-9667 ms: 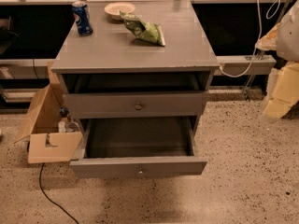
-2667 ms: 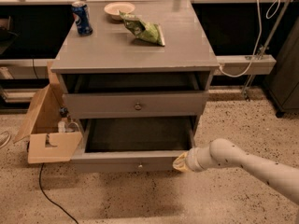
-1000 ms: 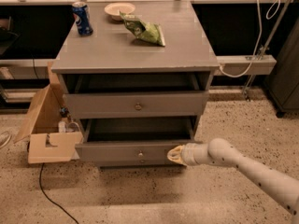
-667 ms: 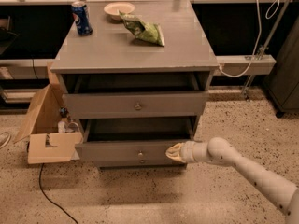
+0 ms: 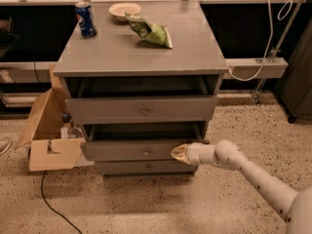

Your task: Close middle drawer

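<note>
Pressing the gripper (image 5: 175, 151), fingers drawn together and holding nothing, against the right part of the middle drawer (image 5: 117, 150) front, now pushed partly shut from its earlier wide-open reach, a dark gap left above it

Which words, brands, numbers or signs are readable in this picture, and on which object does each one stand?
No text can be read here.
blue can: printed markings, too blurred to read.
green bag: print too blurred to read.
cardboard box: no writing visible.
middle drawer: no label; the gripper is at its front, right of the knob, and bears no marking.
</note>
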Robot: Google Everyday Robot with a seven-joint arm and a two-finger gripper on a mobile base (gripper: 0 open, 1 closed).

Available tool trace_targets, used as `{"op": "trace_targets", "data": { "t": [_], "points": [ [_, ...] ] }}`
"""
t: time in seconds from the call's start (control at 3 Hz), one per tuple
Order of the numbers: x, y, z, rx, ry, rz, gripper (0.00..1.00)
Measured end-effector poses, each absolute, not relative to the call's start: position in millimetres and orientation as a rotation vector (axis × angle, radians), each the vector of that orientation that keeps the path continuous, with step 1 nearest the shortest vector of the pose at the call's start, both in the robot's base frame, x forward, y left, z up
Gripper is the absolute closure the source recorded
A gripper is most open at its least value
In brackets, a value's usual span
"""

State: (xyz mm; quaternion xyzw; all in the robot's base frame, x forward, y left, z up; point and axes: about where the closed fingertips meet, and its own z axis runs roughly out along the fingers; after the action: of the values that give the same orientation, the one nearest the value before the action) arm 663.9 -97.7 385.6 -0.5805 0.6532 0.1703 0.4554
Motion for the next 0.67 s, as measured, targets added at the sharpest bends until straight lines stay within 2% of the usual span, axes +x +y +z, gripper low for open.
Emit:
{"op": "trace_targets", "data": {
  "t": [0.33,0.67],
  "points": [
    [691.8,-124.5,394.6,-1.386,1.62,0.358,1.0],
    [691.8,-124.5,394.6,-1.386,1.62,0.358,1.0]
  ]
}}
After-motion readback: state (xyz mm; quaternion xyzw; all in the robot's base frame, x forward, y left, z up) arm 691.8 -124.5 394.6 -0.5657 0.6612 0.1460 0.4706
